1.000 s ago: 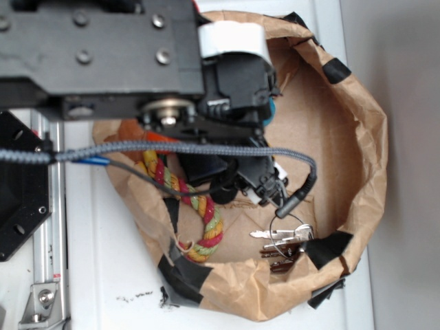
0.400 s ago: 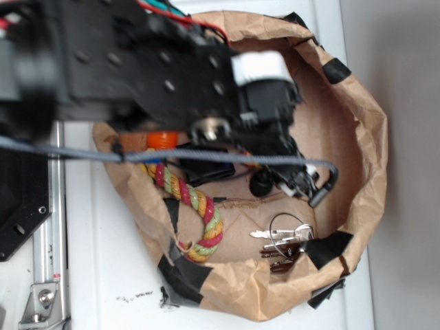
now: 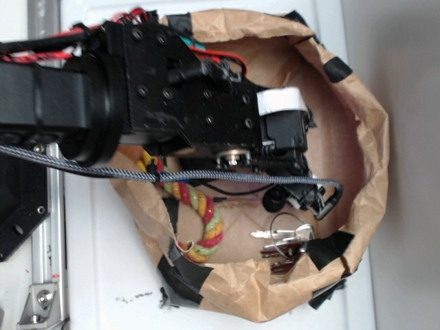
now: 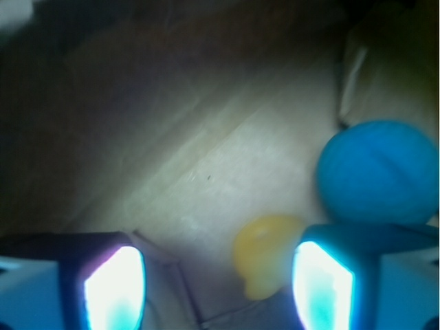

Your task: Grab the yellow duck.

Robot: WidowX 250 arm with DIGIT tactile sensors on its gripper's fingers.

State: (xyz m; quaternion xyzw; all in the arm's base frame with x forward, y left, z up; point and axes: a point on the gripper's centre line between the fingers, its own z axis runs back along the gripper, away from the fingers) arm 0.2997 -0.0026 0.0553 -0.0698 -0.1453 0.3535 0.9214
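In the wrist view the yellow duck [image 4: 265,254] lies blurred on the brown paper floor, between my two fingers and close against the right pad [image 4: 323,289]. My gripper [image 4: 218,289] is open, with a wide gap left of the duck. A blue ball [image 4: 377,173] sits just beyond the right finger. In the exterior view the arm covers the duck; the gripper [image 3: 295,196] reaches down inside the paper bag [image 3: 368,137].
A yellow-red-green braided rope toy [image 3: 203,213] lies in the bag's lower left. A bunch of keys [image 3: 285,240] rests near the bag's front wall. The bag's taped paper walls stand all around the gripper. A grey cable [image 3: 206,177] crosses over the bag.
The arm has swung right and lower into the bag. The orange item and the upper part of the rope are now covered by the arm. Rope and keys have not moved.
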